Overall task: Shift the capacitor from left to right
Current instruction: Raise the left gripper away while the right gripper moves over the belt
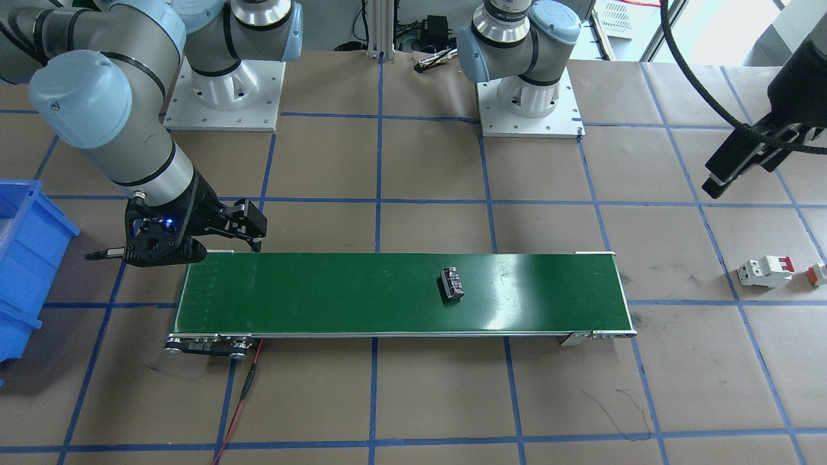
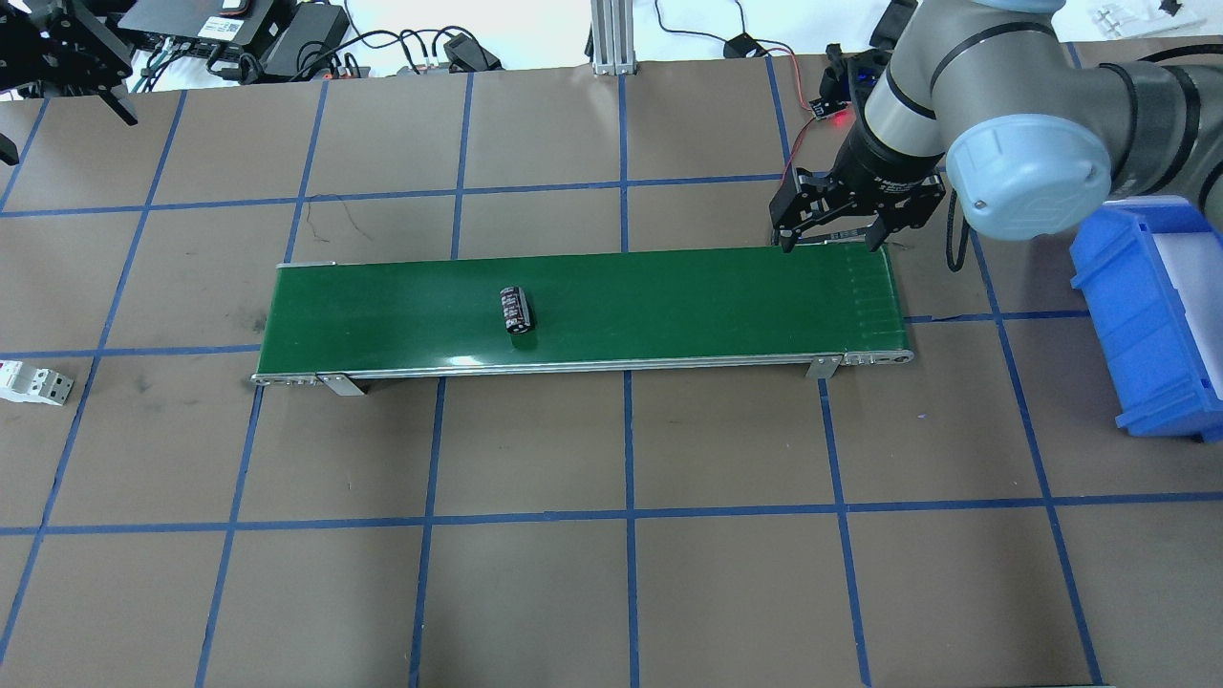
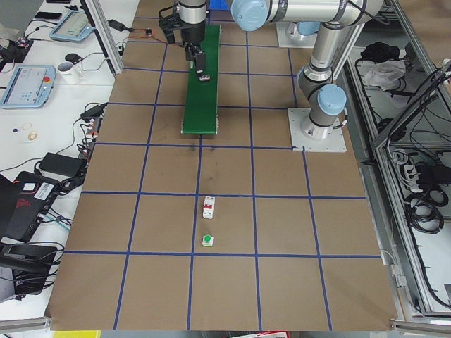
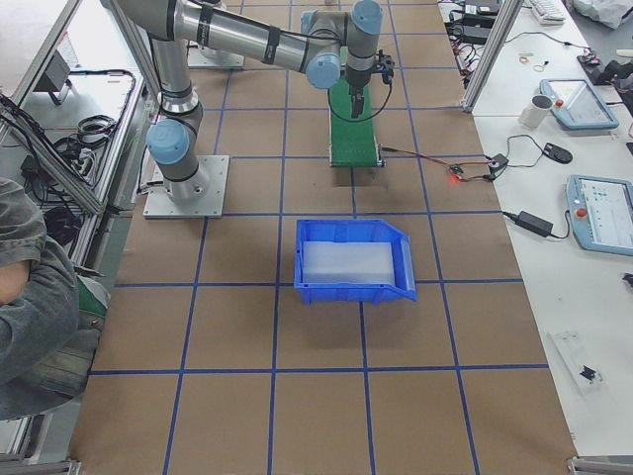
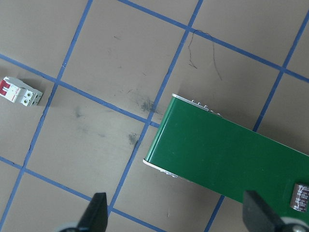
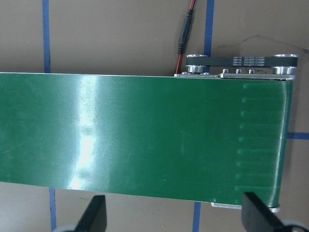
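The capacitor [image 1: 452,283], a small dark cylinder with pale bands, lies on its side on the green conveyor belt [image 1: 310,290], a little toward the left arm's half. It also shows in the overhead view [image 2: 516,309] and at the right edge of the left wrist view [image 5: 301,197]. My right gripper [image 2: 829,245] is open and empty, hovering over the far edge of the belt's right end [image 6: 145,135]. My left gripper [image 1: 740,177] is open and empty, held high beyond the belt's left end [image 5: 217,150], far from the capacitor.
A white circuit breaker with red levers [image 1: 765,270] and a tiny orange-and-white connector [image 1: 818,274] lie on the table past the belt's left end. A blue bin [image 2: 1156,315] stands beyond the belt's right end. A red cable [image 1: 242,400] runs from the belt's drive end.
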Controlling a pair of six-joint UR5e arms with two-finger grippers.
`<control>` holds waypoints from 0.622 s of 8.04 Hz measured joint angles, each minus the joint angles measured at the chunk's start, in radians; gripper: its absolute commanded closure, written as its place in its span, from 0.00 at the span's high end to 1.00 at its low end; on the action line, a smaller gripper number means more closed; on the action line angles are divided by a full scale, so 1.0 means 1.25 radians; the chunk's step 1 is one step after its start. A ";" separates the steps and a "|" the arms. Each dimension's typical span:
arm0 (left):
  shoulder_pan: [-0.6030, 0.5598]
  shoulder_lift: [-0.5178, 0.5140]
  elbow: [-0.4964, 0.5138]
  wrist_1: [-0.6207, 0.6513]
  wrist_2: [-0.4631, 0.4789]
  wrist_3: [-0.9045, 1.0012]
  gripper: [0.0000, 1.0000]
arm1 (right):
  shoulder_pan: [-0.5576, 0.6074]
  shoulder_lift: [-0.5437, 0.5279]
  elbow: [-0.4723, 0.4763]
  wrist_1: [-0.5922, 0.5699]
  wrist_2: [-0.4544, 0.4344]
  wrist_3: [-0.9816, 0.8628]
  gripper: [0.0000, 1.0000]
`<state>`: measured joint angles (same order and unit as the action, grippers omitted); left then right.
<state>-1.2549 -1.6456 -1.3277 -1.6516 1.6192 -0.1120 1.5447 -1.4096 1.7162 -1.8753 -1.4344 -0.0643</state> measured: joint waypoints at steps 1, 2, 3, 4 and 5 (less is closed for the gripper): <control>-0.001 0.003 -0.001 0.002 0.000 0.000 1.00 | 0.000 0.006 0.001 -0.001 0.000 0.000 0.99; -0.002 0.005 -0.002 0.003 0.000 0.000 1.00 | 0.000 0.011 0.001 -0.002 -0.001 -0.001 0.99; -0.004 0.006 -0.003 0.004 0.000 0.000 1.00 | 0.000 0.018 0.002 -0.007 -0.001 0.000 0.99; -0.004 0.007 -0.003 0.005 0.000 0.000 1.00 | 0.000 0.030 0.005 -0.025 0.000 0.000 0.99; -0.005 0.008 -0.004 0.006 0.000 0.000 1.00 | 0.001 0.044 0.013 -0.054 0.001 0.004 0.99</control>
<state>-1.2606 -1.6361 -1.3326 -1.6441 1.6194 -0.1120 1.5454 -1.3550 1.7326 -1.9425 -1.4327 -0.0598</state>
